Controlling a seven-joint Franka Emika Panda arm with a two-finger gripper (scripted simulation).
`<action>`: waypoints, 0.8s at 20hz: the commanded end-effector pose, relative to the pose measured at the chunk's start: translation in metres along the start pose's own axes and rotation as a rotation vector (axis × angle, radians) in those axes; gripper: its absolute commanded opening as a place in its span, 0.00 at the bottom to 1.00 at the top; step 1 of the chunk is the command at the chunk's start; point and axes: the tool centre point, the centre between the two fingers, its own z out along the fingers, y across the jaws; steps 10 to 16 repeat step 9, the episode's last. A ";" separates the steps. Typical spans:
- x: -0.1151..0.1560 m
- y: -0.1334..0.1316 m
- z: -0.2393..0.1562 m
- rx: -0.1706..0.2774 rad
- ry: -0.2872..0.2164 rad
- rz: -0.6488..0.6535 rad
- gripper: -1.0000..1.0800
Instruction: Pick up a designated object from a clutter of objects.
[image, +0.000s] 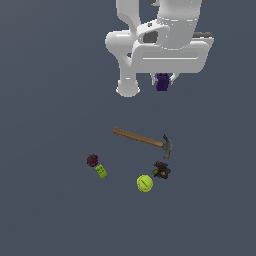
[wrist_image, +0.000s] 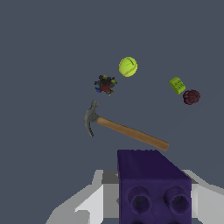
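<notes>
Purple cube (wrist_image: 153, 186) (underside cropped) between jaws

Flat, matte slate-grey ground surface (image: 45, 215), one item. Uniform in tone, plain throughout. It fills the background to every edge in both views (wrist_image: 39, 39).

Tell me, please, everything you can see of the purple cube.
The purple cube is a small, dark purple, plastic-looking block with two round sockets in the face shown to the wrist view. It sits between the pale fingers of the claw, apparently lifted, apart from the hammer and other clutter.
</notes>
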 end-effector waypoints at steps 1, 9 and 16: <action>-0.002 -0.005 -0.006 0.000 -0.001 0.001 0.00; 0.000 -0.005 -0.005 0.001 -0.001 0.001 0.00; 0.000 -0.005 -0.005 0.001 -0.001 0.001 0.00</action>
